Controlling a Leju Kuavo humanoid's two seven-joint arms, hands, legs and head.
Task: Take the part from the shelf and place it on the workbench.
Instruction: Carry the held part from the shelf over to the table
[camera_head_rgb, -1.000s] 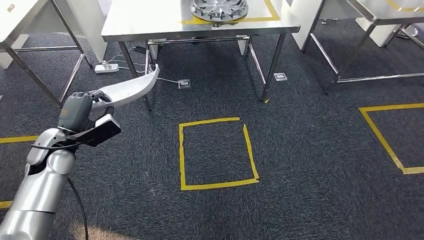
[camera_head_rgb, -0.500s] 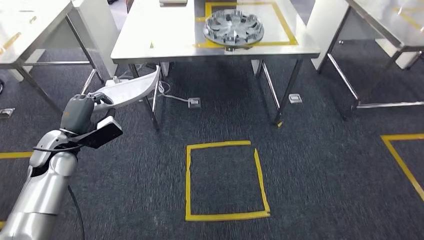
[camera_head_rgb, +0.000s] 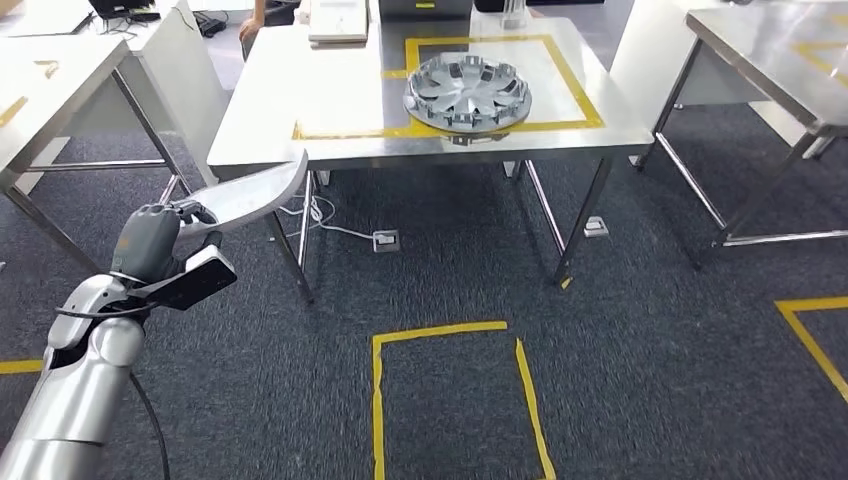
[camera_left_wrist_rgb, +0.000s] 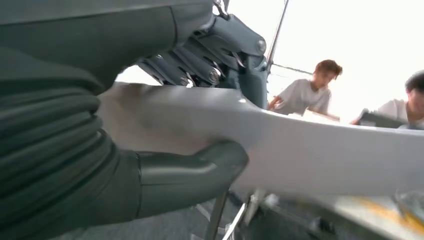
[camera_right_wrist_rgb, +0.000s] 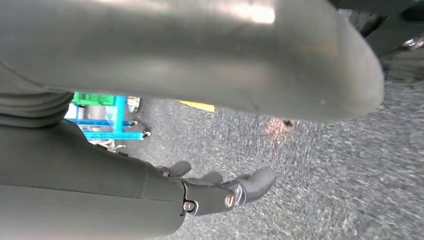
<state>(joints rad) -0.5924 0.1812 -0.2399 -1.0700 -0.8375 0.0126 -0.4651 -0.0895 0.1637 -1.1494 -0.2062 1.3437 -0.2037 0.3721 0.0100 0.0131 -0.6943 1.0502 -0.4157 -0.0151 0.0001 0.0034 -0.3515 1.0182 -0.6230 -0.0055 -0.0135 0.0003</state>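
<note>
A long, curved white part (camera_head_rgb: 250, 190) sticks out of my left hand (camera_head_rgb: 150, 240) toward the near left corner of the steel workbench (camera_head_rgb: 290, 90); its tip just overlaps the bench's near edge in view. In the left wrist view the thumb (camera_left_wrist_rgb: 200, 175) presses under the white part (camera_left_wrist_rgb: 310, 155) and the dark fingers (camera_left_wrist_rgb: 210, 55) wrap over its other side. My right hand (camera_right_wrist_rgb: 215, 192) hangs above the grey carpet, fingers loosely extended with nothing in them.
A silver hubcap (camera_head_rgb: 467, 92) lies on the workbench inside a yellow tape rectangle, with a white flat box (camera_head_rgb: 338, 20) behind it. Steel tables stand at left (camera_head_rgb: 50, 80) and right (camera_head_rgb: 780, 60). A yellow tape square (camera_head_rgb: 450, 400) marks the floor. Two people (camera_left_wrist_rgb: 310, 95) are beyond the bench.
The camera has moved toward the workbench, so more of its top and the hubcap shows and the floor square has slid down. My left hand still holds the white part the same way.
</note>
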